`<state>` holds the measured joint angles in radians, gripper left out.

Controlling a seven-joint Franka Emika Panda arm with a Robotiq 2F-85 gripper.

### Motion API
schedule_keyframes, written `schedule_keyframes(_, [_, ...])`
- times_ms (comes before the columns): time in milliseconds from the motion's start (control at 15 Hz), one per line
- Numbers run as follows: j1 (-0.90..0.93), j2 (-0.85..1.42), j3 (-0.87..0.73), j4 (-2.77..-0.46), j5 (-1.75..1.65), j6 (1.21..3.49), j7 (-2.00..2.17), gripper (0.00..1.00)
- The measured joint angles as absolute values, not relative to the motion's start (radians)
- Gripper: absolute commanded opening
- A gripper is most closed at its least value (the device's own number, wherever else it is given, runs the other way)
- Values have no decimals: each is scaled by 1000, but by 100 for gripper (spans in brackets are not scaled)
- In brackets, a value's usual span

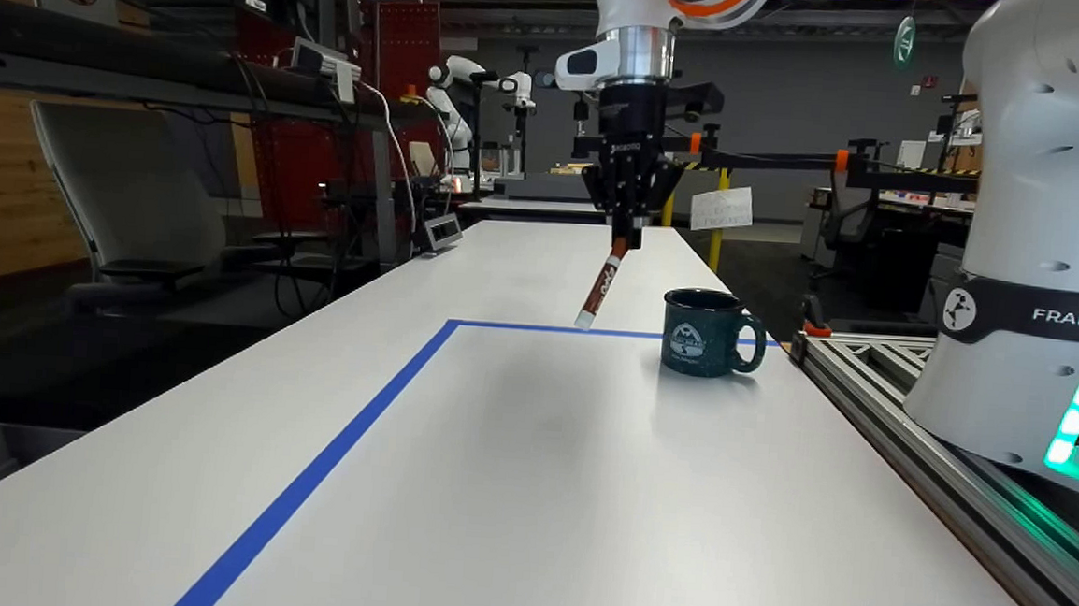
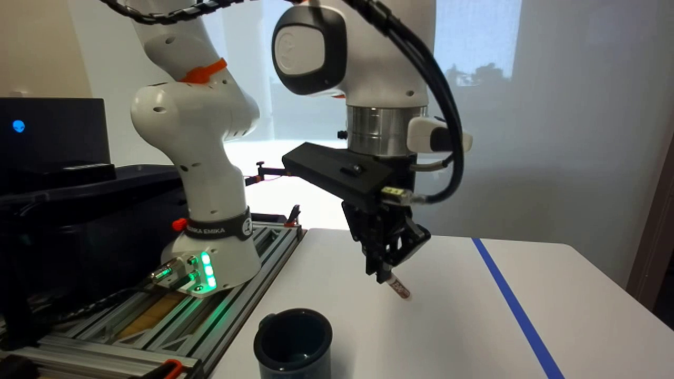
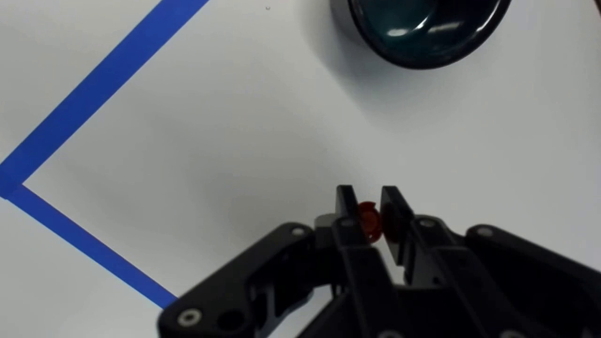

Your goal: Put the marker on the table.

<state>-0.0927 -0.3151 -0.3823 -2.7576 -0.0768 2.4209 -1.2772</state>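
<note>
The reddish-brown marker with a white end (image 1: 602, 283) is in my gripper (image 1: 626, 237), held by its red end and tilted. It hangs above the white table (image 1: 528, 490); the exact gap is hard to judge. In an exterior view the marker (image 2: 398, 288) slants down from the fingertips of my gripper (image 2: 380, 275). In the wrist view only its round red end (image 3: 371, 222) shows between the two fingers of my gripper (image 3: 368, 195); the rest is hidden beneath. The table (image 3: 281, 117) lies below, and it also shows in an exterior view (image 2: 447, 326).
A dark teal mug (image 1: 698, 339) stands upright on the table beside the gripper, and it also shows in the wrist view (image 3: 422, 37) and in an exterior view (image 2: 293, 345). Blue tape (image 1: 344, 441) marks the table. A metal rail (image 2: 247, 300) runs along its edge by the robot base.
</note>
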Motion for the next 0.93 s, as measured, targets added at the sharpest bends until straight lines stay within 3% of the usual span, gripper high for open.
schedule_keyframes(933, [-144, 73, -295, -2659, 67, 2609, -1495, 5])
